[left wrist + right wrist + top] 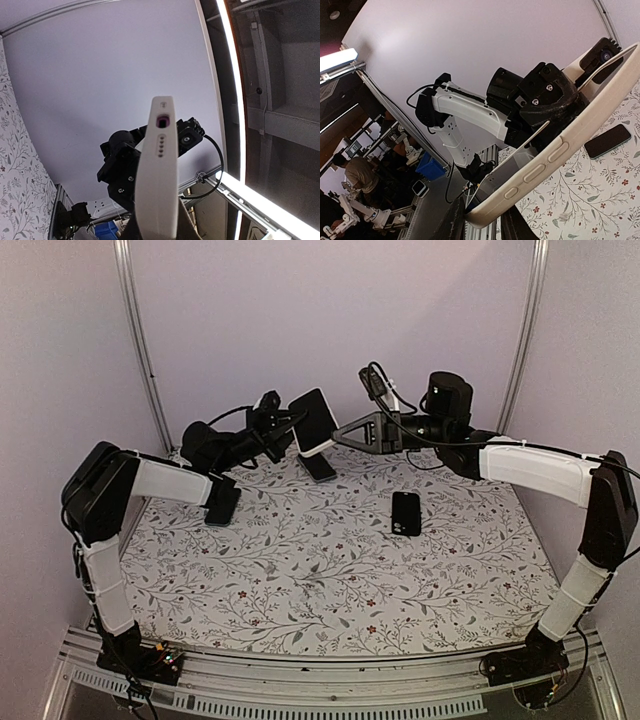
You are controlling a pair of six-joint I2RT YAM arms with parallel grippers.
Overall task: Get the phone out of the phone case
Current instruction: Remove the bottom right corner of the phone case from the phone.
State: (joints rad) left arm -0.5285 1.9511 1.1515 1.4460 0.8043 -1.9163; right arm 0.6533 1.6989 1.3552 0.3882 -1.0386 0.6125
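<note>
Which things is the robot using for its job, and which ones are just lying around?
For the job:
- white phone case, with the dark phone in it
- left gripper and right gripper, only the left one holding the case in the air

Just lying about:
- black phone, flat on the flowery table

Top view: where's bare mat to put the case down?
Widest free patch: the near half of the mat, between the table's near edge and the phone. Also open: the middle strip between the left forearm and the phone. Crowded: back centre, where the left gripper and right gripper meet at the phone case.
</note>
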